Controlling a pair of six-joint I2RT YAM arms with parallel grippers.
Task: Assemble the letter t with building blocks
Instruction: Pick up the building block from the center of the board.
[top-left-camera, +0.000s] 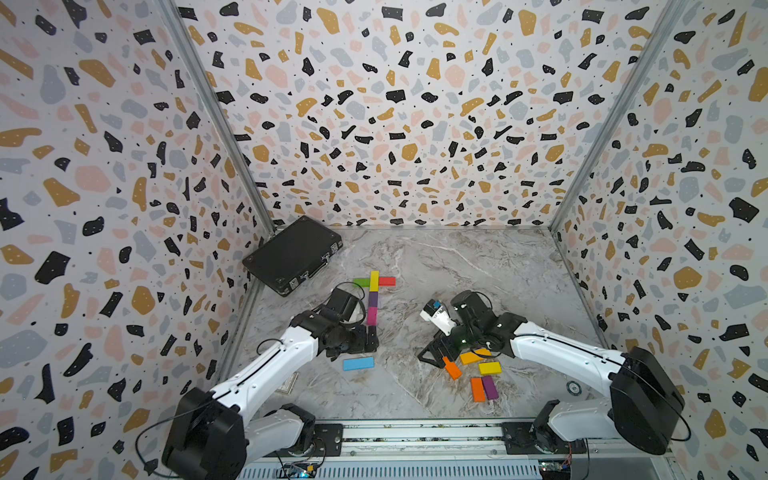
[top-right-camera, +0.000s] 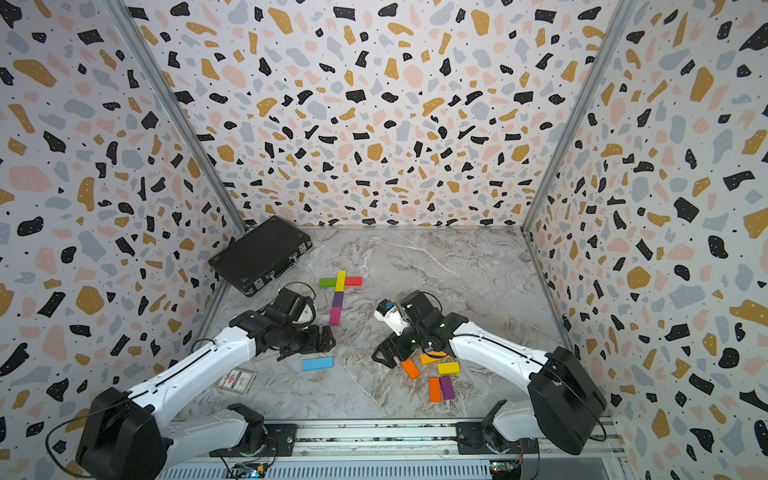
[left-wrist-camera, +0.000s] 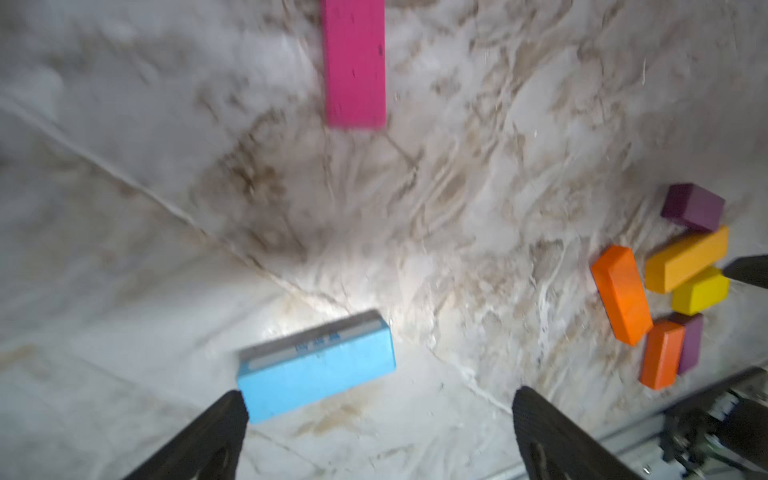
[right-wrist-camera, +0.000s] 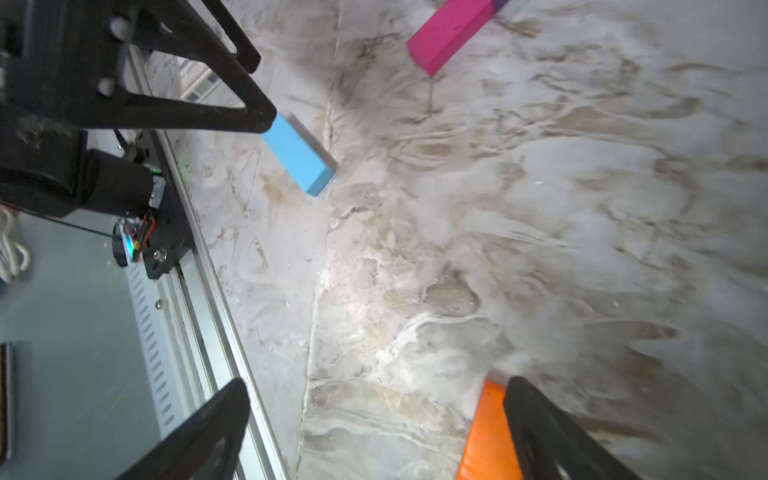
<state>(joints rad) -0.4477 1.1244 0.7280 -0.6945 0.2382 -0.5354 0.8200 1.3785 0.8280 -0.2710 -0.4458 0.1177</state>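
Left end effector (left-wrist-camera: 380, 397) wide and empty, blue block (left-wrist-camera: 318, 365) by one fingertip; I see right end effector (right-wrist-camera: 378, 385) wide, orange block (right-wrist-camera: 486, 432) beside its finger.

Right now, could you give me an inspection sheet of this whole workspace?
Surface: marble-pattern table.
Job's things: t shape of green, yellow, red, purple and pink blocks; blue block alone; loose blocks, orange, yellow, purple, by the right arm.
Clutter: black case, far left corner; card near the front.
Grippers: left fingers open, near the blue block; right fingers open, beside an orange block.
Cables: black cable loops on both arms.
Surroundings: speckled walls; metal rail in front.
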